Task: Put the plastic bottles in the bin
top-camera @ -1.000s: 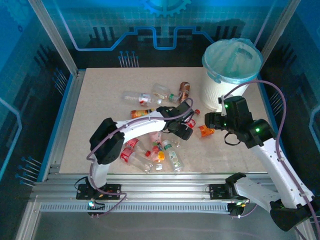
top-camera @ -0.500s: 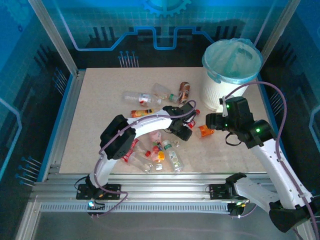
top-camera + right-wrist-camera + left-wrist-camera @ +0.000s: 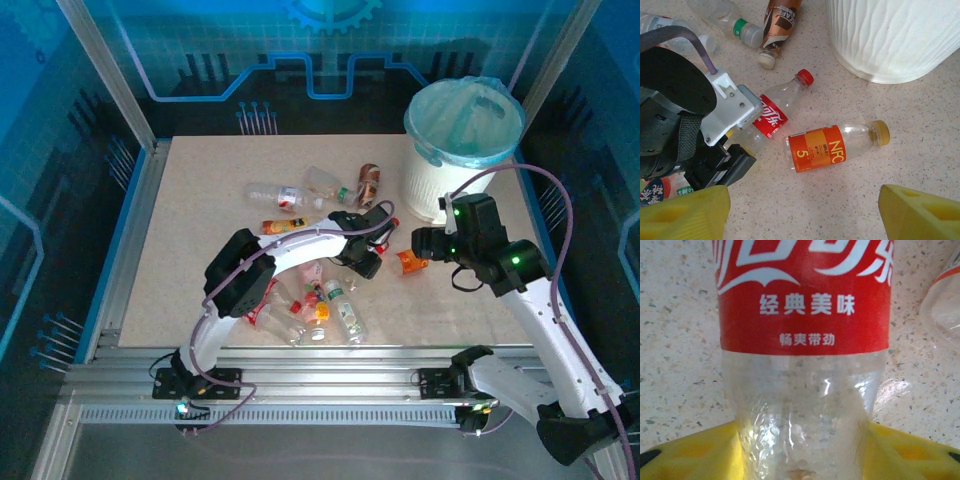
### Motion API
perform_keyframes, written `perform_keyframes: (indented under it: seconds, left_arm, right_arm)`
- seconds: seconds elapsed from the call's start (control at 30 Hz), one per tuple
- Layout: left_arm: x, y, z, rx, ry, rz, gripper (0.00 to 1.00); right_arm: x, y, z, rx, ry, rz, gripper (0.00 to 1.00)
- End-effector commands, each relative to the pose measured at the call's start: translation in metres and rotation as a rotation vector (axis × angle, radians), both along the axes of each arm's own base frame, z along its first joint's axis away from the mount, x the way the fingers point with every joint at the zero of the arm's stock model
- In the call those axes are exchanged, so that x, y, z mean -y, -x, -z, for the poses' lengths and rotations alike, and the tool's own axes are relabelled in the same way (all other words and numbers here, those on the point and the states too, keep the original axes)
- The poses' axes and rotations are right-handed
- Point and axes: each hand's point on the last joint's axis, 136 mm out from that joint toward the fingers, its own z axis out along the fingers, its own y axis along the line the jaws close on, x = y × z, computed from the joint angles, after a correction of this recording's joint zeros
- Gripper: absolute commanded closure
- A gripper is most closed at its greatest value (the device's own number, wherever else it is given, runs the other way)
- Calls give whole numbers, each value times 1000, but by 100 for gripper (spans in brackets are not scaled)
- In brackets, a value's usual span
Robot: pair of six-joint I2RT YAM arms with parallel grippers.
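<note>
Plastic bottles (image 3: 345, 318) lie on their sides across the middle of the speckled desk (image 3: 190, 220), one loose cluster close to its near edge and a second row farther back. In the back row, a clear bottle with a green band (image 3: 720, 12) and a brown-labelled bottle (image 3: 781, 20) rest near each other. At the centre, the left pincer (image 3: 375, 243) reaches over the cluster. Its yellow fingers (image 3: 685, 452) are closing on both sides of the clear lower end of a red-labelled bottle (image 3: 802, 300), not yet gripping it. That bottle lies flat on the desk, its red cap pointing toward the far right corner. Just beside it to the right lies an orange-labelled bottle (image 3: 822, 147) with a yellow cap; whether the two touch cannot be told. The right pincer (image 3: 802, 215) hangs above the orange-labelled bottle, its jaws spread wide with nothing between them. The bin (image 3: 440, 185), a white ribbed bucket lined with a light blue bag (image 3: 470, 105), stands upright in the far right corner of the desk, near both bottles but touching neither.
</note>
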Motion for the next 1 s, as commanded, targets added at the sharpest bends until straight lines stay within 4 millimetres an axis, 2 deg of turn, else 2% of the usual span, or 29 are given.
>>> perform_keyframes:
  seconds: [0.0,0.17,0.3,0.4,0.73,0.97]
  left_arm:
    - [-3,-14,-44,93,39,-11,43]
    - [-2,-17,-81,178,127,-32,44]
    - [-1,-10,-109,232,234,-19,45]
    - [-4,-2,-123,254,288,-4,44]
    - [-17,21,-171,382,490,16,44]
    - [-16,40,-196,474,677,86,45]
  right_arm:
    - [0,-4,-17,53,-18,-6,21]
    - [-5,-12,-44,134,-57,-15,22]
    - [-11,-18,-68,210,-104,-25,22]
    - [-14,-21,-81,252,-136,-22,23]
    - [-23,-18,-95,302,-199,-45,24]
    - [-45,-12,-104,311,-293,-145,23]
